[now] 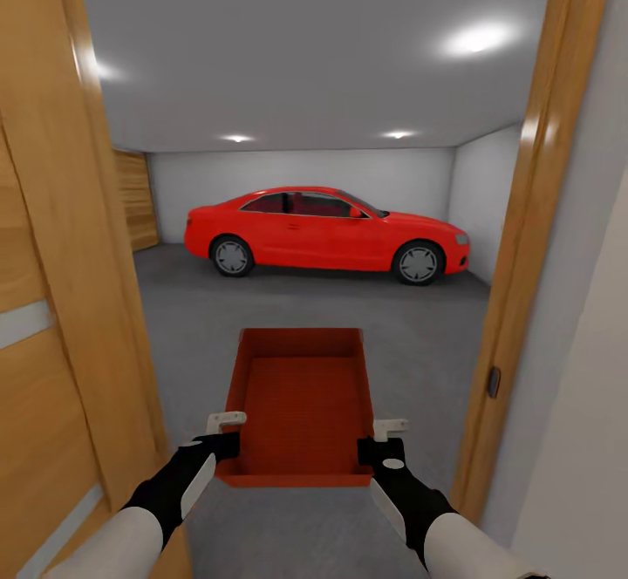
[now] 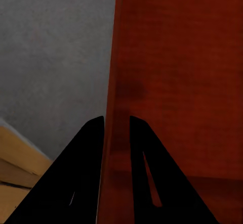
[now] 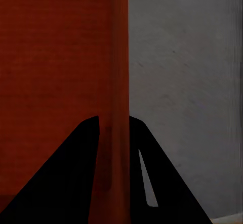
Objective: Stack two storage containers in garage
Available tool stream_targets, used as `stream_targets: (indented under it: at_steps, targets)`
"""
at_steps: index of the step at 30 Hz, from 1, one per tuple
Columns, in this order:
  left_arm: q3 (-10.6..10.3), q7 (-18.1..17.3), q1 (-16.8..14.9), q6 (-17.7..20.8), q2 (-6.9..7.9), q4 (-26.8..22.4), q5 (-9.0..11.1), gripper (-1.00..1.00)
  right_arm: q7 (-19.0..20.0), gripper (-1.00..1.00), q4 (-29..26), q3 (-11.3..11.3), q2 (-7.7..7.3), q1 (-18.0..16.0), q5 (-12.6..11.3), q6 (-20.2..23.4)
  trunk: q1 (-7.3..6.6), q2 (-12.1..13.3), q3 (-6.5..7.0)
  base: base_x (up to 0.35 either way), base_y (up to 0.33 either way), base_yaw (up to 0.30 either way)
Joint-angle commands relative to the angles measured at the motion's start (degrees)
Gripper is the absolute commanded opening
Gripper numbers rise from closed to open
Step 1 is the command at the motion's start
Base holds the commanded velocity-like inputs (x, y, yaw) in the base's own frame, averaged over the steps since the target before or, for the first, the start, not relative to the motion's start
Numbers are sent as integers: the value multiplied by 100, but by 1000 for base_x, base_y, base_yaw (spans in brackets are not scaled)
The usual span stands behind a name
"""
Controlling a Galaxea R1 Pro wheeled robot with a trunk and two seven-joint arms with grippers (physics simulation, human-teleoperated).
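Midway through the doorway, the left gripper (image 1: 228, 433) and right gripper (image 1: 387, 439) each clamped a side wall of one storage container (image 1: 301, 400), held level above the garage floor (image 1: 419, 335); steady, matched arms would matter most when lowering it.

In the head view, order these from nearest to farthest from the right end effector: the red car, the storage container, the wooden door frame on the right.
1. storage container: its right wall is clamped in the right end effector.
2. wooden door frame: just to the right of the arm.
3. red car: far ahead, parked near the back wall.
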Motion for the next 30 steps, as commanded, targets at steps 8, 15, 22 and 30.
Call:
stream_targets:
  at_steps: [8,15,22,30]
  targets:
    - [141,91,-5,-168,20,-28,-87,-100,53,-100,7,75,-5,-3,-151,9,3,-5,-8,213,172,-189]
    - [141,93,-5,-168,20,-28,-87,-100,52,-100,8,75,-5,-3,-153,2,3,-5,-8,74,53,-21]
    - [141,93,-5,-168,20,-28,-87,-100,59,-100,7,82,-5,-3,-154,-8,3,-5,-8,22,15,-1]
    - [141,95,-5,-168,20,-28,-87,-100,60,-100,8,81,-8,-3,-149,-8,3,-5,-8,146,127,-1]
